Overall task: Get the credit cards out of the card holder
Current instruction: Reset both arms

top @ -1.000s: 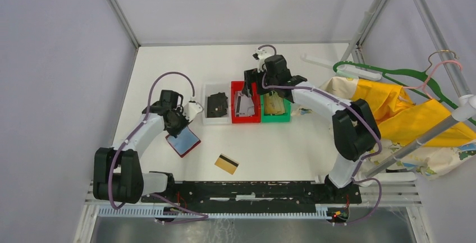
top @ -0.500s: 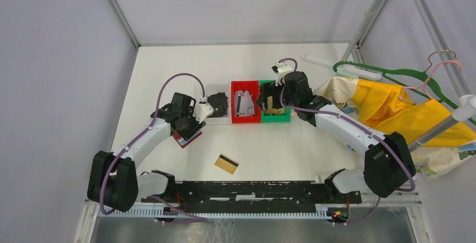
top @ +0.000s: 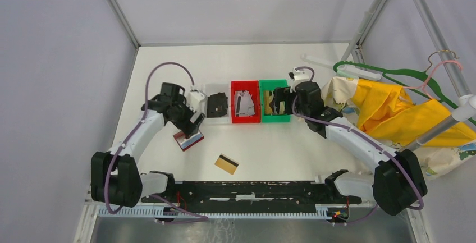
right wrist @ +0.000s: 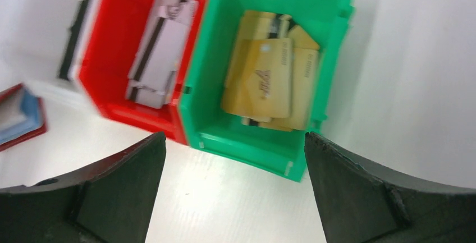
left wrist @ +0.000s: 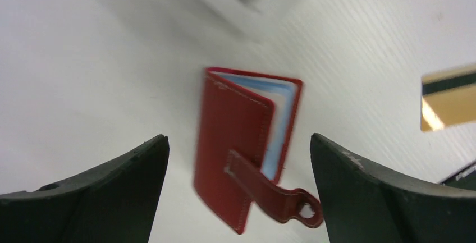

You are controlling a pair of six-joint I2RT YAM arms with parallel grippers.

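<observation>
Flat on the table, left of centre and toward the near edge: the card holder, red, half folded, pale blue leaves showing along one open side, clasp tab flapped loose. Straight beneath the left pincer and, as far as can be told, not touching it. In the wrist view, framed between the two dark fingers with table showing on either side, long axis crosswise to the line from finger to finger, tab end nearest the camera. Left pincer released, spread wide, grasping nothing. Near the holder, further toward the near edge and the middle: one loose credit card, gold-tan, dark stripe up. Well apart to the right, above the green bin of gold cards: the right pincer, likewise spread and empty. Left arm plainly the nearer. Probably only a short drop needed to close across the holder's narrow width; reaching the leaves inside likely calls for unfolding first.
</observation>
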